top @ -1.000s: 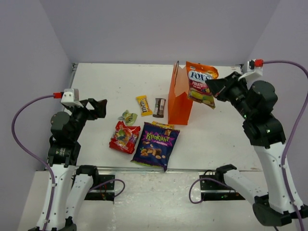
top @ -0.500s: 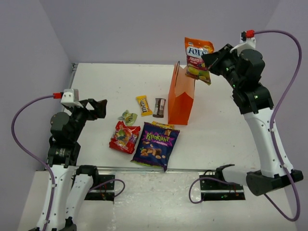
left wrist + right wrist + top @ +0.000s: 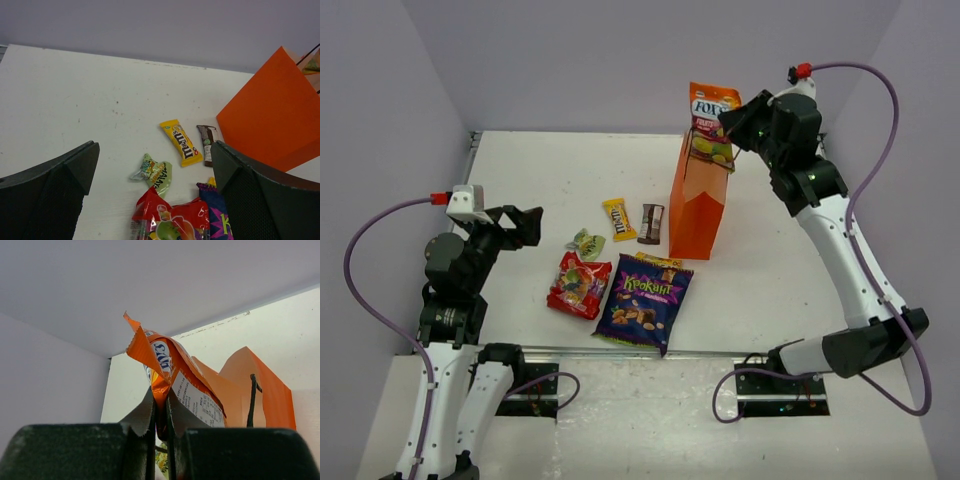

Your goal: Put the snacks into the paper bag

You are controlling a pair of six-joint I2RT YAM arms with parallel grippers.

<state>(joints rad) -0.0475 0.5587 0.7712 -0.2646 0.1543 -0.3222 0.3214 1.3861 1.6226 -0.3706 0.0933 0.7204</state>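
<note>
One white table (image 3: 540, 170) carries one upright paper bag (image 3: 692, 215). Seven snacks: one purple nut bag (image 3: 645, 303) and one red bag (image 3: 579, 285) lie flat. One orange bag (image 3: 712, 125) hangs over the paper bag's mouth, pinched in the right gripper (image 3: 726, 128). Two yellow packs (image 3: 618, 218), one brown bar (image 3: 651, 223) and one green-yellow wrapper (image 3: 586, 243) lie flat. The left gripper (image 3: 525, 222) stands spread wide, holding nothing.

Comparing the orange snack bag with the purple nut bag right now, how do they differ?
The orange bag hangs upright in the air, pinched by the right gripper; the purple bag lies flat on the table, untouched. The orange bag is at the open top of the paper bag; the purple bag lies nearer the arms' bases. Both are glossy printed packets.
</note>
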